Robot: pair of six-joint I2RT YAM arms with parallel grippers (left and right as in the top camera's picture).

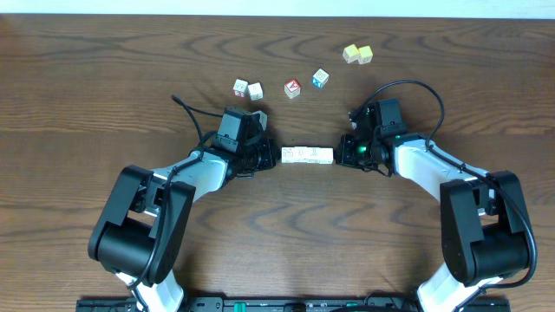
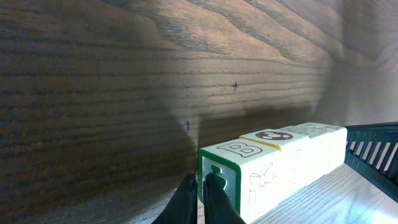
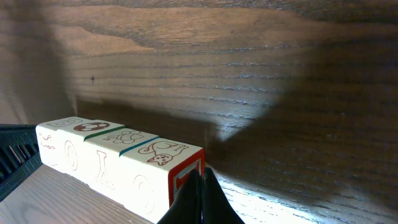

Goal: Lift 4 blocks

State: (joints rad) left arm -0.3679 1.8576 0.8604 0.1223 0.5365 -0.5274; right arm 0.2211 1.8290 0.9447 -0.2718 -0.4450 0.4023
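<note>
Overhead: the blocks (image 1: 307, 155), 4 in a tight row, sit btwn the two tips. Left gripper (image 1: 277, 156) is at one end of the row, right gripper (image 1: 338, 154) at the other. Can't tell from above if the row is off the table (image 1: 104, 78).

Left wrist cam: left gripper (image 2: 200, 199) has fingers closed together, nothing btwn them, tips pushed flat on the green-framed end face. The blocks (image 2: 280, 162) run straight away from the tips. Letter B and a ball picture show on top, unreadable from overhead.

Right wrist cam: right gripper (image 3: 200, 196) likewise closed, tips on the red-framed end face. The blocks (image 3: 112, 158) run away from it, cat drawing on the nearest top.

Room: bare wood either side of the row. Beyond the tips lie a pale cube pair (image 1: 247, 88), red-faced cube (image 1: 292, 87), blue-faced cube (image 1: 321, 78) and yellowish pair (image 1: 357, 54), all well apart from the row. The yellowish pair is near the table's far edge.
</note>
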